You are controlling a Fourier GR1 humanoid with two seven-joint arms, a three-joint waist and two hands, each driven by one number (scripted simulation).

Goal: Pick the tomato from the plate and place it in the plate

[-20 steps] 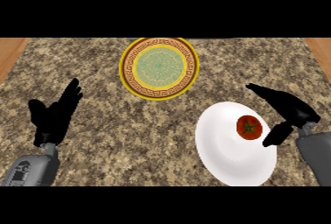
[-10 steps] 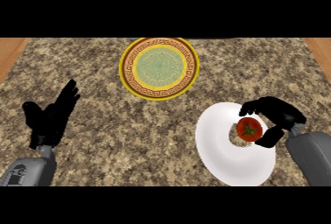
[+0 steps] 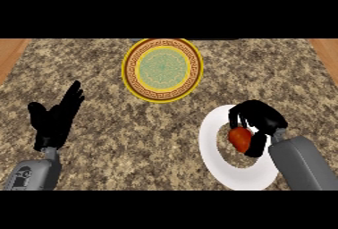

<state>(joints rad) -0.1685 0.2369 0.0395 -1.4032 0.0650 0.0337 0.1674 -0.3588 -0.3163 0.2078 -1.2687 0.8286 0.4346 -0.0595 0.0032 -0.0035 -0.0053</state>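
Observation:
A red tomato [image 3: 240,138] is over the white plate [image 3: 221,164] at the right. My right hand [image 3: 259,118] is curled round it, fingers over its top and thumb below, hiding part of it. Whether the tomato still touches the plate I cannot tell. A yellow plate with a green patterned centre [image 3: 162,69] lies at the far middle of the counter. At the left, my left hand [image 3: 56,118] rests open with fingers up, holding nothing.
The speckled stone counter [image 3: 132,143] runs between the two plates. Wooden strips [image 3: 12,53] show past its left and right edges.
My right hand came down onto the white plate from the right and closed its fingers round the tomato. The left hand has barely moved.

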